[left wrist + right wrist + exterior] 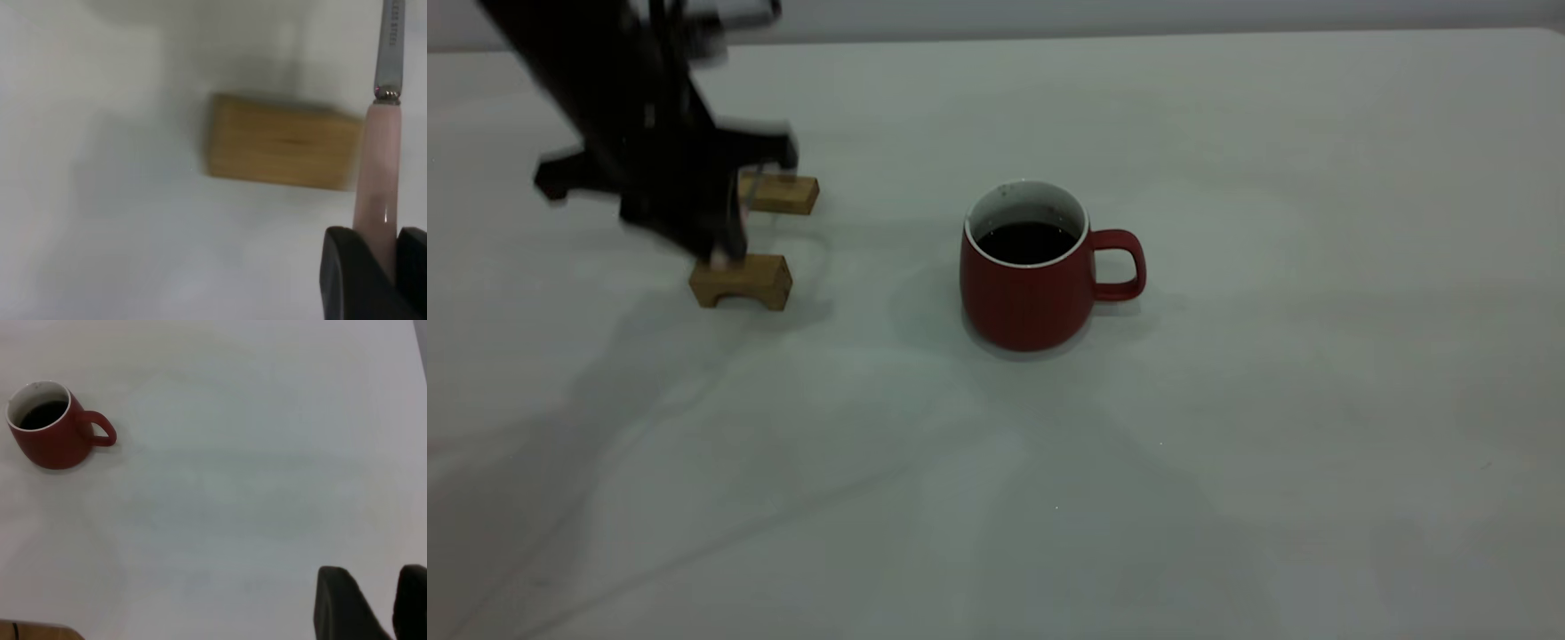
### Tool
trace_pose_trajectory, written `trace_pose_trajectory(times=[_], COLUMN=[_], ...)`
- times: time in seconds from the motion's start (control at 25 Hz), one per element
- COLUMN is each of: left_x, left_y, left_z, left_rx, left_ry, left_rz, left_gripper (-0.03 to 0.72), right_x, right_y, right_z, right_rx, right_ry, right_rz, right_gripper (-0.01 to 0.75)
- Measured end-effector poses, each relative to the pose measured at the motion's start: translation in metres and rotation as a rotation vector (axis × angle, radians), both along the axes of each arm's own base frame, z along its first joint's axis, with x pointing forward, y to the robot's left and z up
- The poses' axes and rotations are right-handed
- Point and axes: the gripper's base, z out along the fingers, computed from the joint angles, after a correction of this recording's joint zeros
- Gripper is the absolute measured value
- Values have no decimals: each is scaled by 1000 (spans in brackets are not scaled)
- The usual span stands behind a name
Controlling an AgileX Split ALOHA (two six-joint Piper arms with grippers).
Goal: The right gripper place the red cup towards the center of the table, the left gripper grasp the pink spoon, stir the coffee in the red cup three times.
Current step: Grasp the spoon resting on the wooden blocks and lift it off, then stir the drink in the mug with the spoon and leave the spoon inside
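Left end effector (380,267) grips the pink spoon (378,173) above wooden blocks (742,281); red cup (1027,280) of coffee (1026,242) stands mid-worktop (1227,444).

Right end effector (373,607) slightly parted, empty.

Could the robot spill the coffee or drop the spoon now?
Maybe. The left gripper pinches the pink spoon only near the handle's end, so it might swing or slip. The coffee is only about halfway up the red cup, but rough stirring could splash it. The wooden blocks sit just under the gripper and could get bumped.
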Motion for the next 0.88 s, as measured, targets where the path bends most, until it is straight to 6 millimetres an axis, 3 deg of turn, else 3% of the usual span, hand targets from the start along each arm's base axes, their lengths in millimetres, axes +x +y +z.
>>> trace_pose_trajectory(times=[0.2, 0.32, 0.52, 0.72, 0.88], left_x=[-11, -24, -23, -23, -16], left_y=[-23, -38, -65, -82, -88], left_z=[63, 87, 117, 130, 111], left_rx=[-276, -454, -815, -977, -999], left_ry=[217, 425, 711, 894, 964], left_rz=[412, 626, 863, 940, 1054], left_gripper=[174, 174, 174, 174, 174], right_x=[0, 0, 0, 0, 0], right_y=[0, 0, 0, 0, 0], right_z=[0, 0, 0, 0, 0], right_rx=[0, 0, 0, 0, 0], right_ry=[0, 0, 0, 0, 0], right_rz=[0, 0, 0, 0, 0], right_gripper=[237, 237, 237, 237, 237])
